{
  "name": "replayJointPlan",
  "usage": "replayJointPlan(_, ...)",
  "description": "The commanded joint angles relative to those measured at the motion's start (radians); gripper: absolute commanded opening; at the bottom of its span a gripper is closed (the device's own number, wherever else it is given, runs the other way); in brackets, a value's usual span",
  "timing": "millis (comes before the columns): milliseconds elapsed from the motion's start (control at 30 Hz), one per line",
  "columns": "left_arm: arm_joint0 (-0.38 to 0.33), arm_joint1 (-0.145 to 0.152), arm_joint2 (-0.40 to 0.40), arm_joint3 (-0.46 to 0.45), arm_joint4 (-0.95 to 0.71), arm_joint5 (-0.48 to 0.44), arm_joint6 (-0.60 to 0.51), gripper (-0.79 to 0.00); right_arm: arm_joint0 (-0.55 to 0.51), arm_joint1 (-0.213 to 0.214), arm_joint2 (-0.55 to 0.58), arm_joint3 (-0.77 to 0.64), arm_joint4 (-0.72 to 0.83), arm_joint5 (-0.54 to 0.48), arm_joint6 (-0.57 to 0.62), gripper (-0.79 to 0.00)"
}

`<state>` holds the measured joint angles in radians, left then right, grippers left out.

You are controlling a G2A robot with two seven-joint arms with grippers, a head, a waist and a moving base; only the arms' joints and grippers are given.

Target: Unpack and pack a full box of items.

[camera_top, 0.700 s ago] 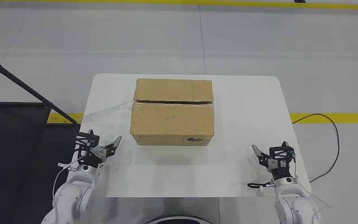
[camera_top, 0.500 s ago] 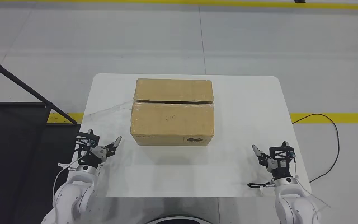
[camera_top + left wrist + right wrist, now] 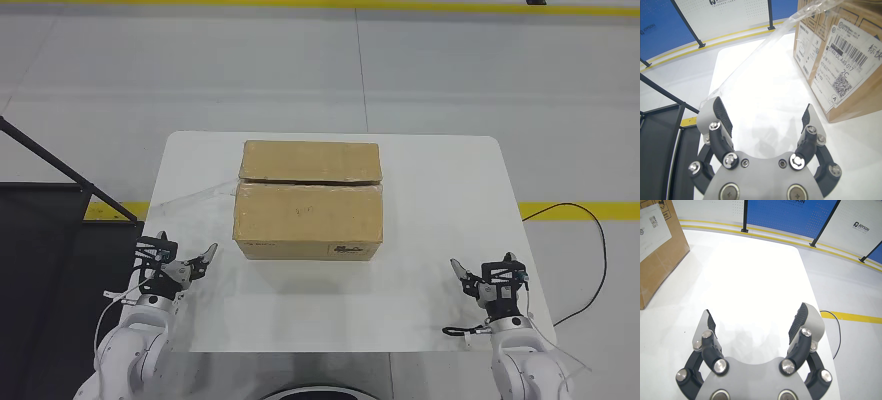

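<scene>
While the cardboard box (image 3: 310,200) sits shut mid-counter (image 3: 440,200), your left claw (image 3: 763,108) and right claw (image 3: 755,312) hang released and empty near the front corners, well apart from it. Unpacking hasn't begun, I judge; next you need to part the top flaps along their seam.

closed brown cardboard box (image 3: 309,200), upright, table centre
</scene>
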<state>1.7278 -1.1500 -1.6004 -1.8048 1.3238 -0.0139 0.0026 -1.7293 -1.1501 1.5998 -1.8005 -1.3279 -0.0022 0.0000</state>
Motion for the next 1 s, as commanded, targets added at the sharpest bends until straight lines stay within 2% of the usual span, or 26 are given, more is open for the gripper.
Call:
replayJointPlan(0, 0.002, 0.000, -0.007, -0.009, -0.016, -0.025, 0.019, 0.000, 0.006, 0.000, 0.005, -0.006, 0.020, -0.025, 0.008, 0.000)
replayJointPlan(167, 0.026, -0.003, -0.035, -0.043, -0.085, -0.052, 0.060, 0.000, 0.008, 0.005, 0.040, -0.070, 0.077, -0.135, 0.063, 0.000)
replayJointPlan(467, 0.077, 0.000, -0.146, -0.116, -0.304, -0.209, 0.071, 0.000, 0.033, 0.018, 0.079, -0.211, 0.200, -0.346, 0.229, 0.000)
replayJointPlan(733, 0.097, -0.002, -0.210, -0.125, -0.401, -0.255, 0.107, 0.000, 0.080, 0.021, 0.063, -0.253, 0.197, -0.351, 0.308, 0.000)
replayJointPlan(967, 0.097, -0.002, -0.210, -0.125, -0.401, -0.255, 0.107, 0.000, 0.083, 0.021, 0.063, -0.255, 0.187, -0.349, 0.317, 0.000)
